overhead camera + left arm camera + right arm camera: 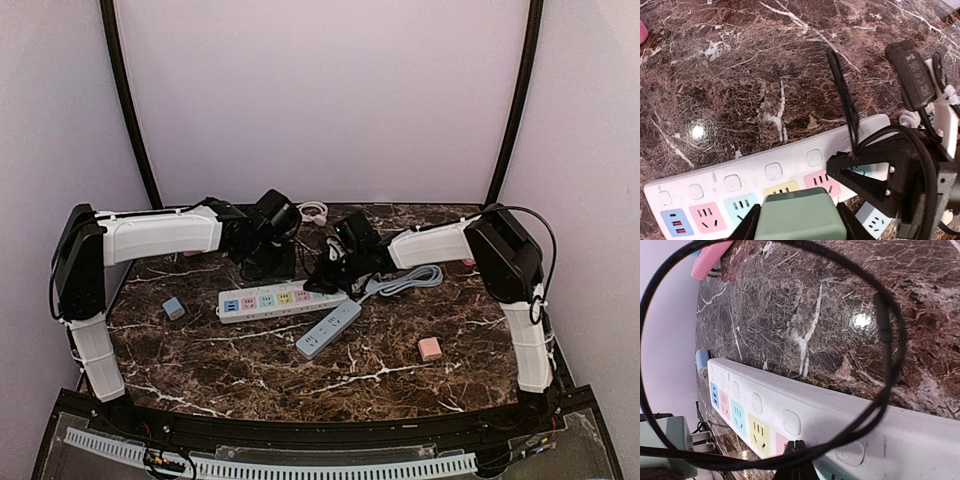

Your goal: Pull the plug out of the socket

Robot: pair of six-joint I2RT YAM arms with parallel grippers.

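The jaws of the left gripper [799, 229] are set partway open and clamped on a blocky pale green plug [797, 210], held just above the white power strip [775, 172], its metal prongs bare. The jaws of the right gripper [852, 172] are shut, tips pressed on the strip. A glossy, white-veined brown marble worktop [740, 75] is enclosed by pale walls [330, 100].

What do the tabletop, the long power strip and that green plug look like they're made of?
Tabletop: dark brown stone with white veins, probably marble or a marble-look laminate; polished, since a lamp glares off it.
Power strip: white moulded plastic, smooth with a slight sheen, pastel socket faces.
Green plug: pale green plastic, matt, with rounded edges and no glare.
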